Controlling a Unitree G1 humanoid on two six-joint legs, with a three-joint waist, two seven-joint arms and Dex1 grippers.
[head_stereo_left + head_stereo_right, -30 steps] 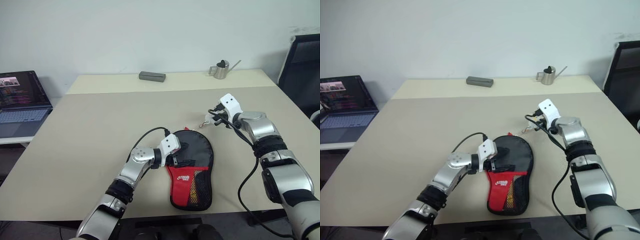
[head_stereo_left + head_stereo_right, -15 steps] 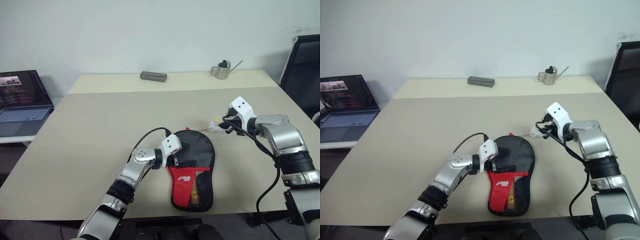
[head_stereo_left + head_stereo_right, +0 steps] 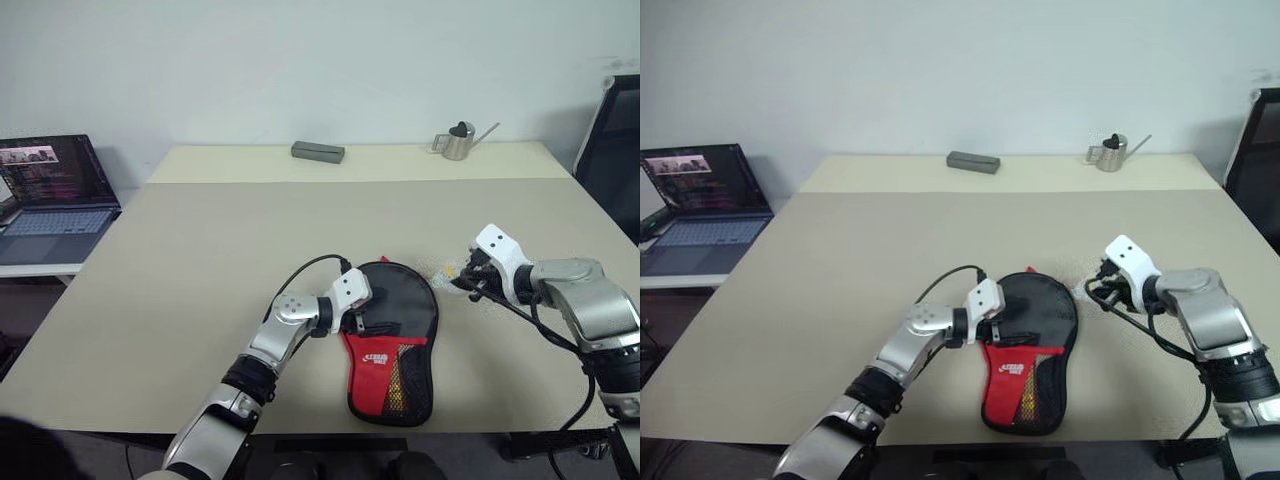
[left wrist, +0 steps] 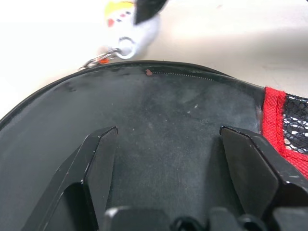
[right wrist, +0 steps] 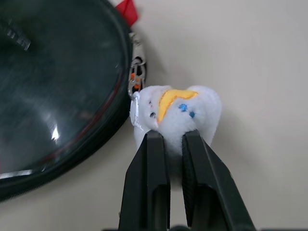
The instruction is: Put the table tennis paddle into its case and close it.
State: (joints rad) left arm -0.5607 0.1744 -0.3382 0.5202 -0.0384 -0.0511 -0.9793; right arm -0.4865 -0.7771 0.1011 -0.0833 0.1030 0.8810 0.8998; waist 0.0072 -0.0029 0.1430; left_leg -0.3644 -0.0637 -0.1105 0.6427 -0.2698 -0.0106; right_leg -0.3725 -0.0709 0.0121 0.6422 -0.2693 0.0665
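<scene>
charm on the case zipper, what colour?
White charm with a yellow patch and small blue dots; clearest in the right wrist view.

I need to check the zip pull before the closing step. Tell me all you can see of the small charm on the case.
The charm is a small, soft-looking white plush with a yellow patch and tiny blue and dark dots. A metal clip and ring link it to the round end of the case, by the zipper. It sits just beyond the case's edge, above the table, pinched between the black fingers of the right pincer, which is shut on it. Whether it touches the tabletop I cannot tell.
</scene>
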